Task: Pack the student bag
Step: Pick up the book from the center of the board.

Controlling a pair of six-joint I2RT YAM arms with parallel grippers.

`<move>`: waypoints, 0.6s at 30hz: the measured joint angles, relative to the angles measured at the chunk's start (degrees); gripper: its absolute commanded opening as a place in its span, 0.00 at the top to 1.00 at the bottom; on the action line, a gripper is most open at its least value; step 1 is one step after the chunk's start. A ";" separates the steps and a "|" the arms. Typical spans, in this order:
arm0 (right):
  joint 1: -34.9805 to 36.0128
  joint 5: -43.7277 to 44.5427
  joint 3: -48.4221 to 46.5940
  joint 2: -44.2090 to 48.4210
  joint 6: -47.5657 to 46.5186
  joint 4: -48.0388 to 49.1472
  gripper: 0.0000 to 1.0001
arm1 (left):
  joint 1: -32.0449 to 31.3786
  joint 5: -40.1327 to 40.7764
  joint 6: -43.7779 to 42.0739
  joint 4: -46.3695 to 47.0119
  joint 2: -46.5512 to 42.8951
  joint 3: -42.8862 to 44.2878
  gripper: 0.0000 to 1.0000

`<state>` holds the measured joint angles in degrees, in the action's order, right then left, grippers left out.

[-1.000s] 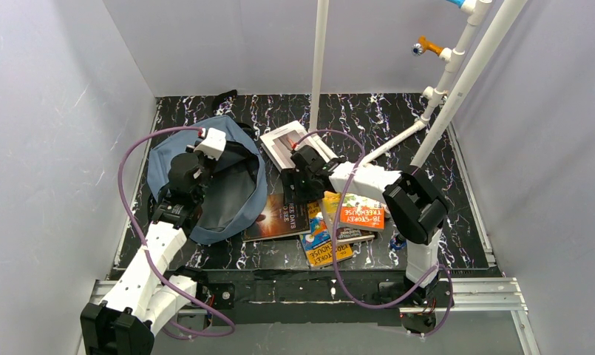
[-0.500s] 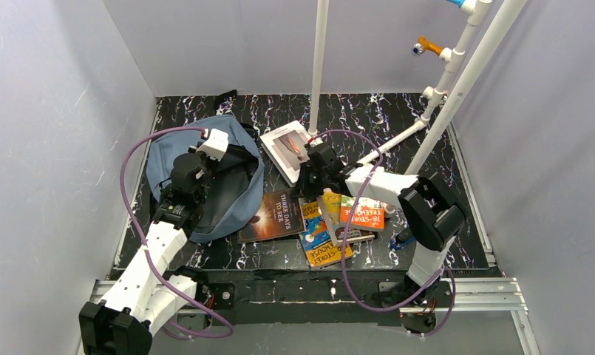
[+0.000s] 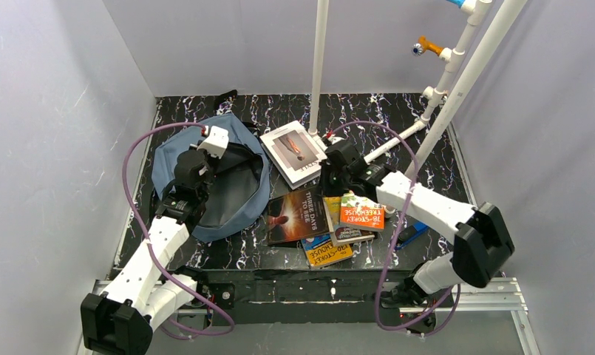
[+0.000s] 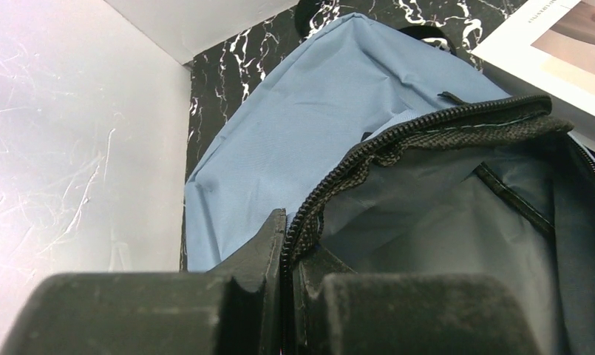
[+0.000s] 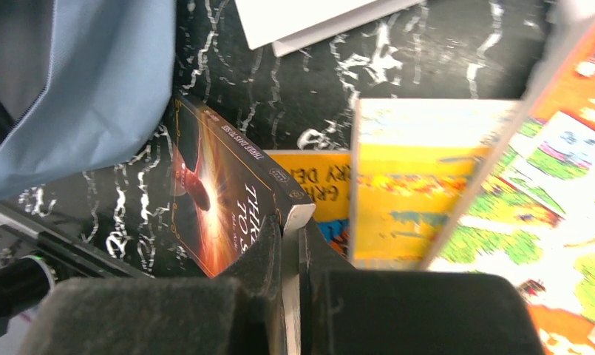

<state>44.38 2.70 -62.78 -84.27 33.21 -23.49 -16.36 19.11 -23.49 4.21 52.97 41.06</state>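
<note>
Change: the R gripper (image 5: 290, 244), jaws wide apart a sec back over the dark paperback w/ a glowing orange cover (image 3: 298, 216), is now clamped on that book's corner. The R arm has swung away from the soft slate-blue fabric student bag (image 3: 167, 159), dragging the paperback w/ it, so the book lies further from the bag's mouth than before and looks tipped up on one edge. L gripper (image 4: 288, 248): no change, pinched shut on the bag's black zipper trim, holding the mouth open w/ the grey lining showing. The bag lies on the black marbled table (image 3: 368, 118), mouth towards the books. Meaning, prob.: first book is secured, but nothing is in the bag yet, and the paperback needs carrying back over to the held-open mouth. Text: paperback cover and spine read "THREE DAYS TO SEE". The orange book (image 3: 362, 213), on the pile beyond the paperback from the bag, reads "78-STOREY TREEHOUSE". The yellow book (image 3: 327, 254) under that pile shows "TREEHOUSE". The white book (image 3: 294, 150), just beside the bag's mouth, has lettering too small to read.
</note>
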 measured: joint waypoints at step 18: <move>-0.15 13.29 14.88 11.13 14.27 8.52 0.99 | 0.00 -0.17 2.34 -2.23 2.91 2.08 1.00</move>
<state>44.23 15.99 -47.90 -73.14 47.48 -14.96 -16.36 18.94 -21.15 1.98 55.88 43.13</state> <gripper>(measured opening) 0.089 0.019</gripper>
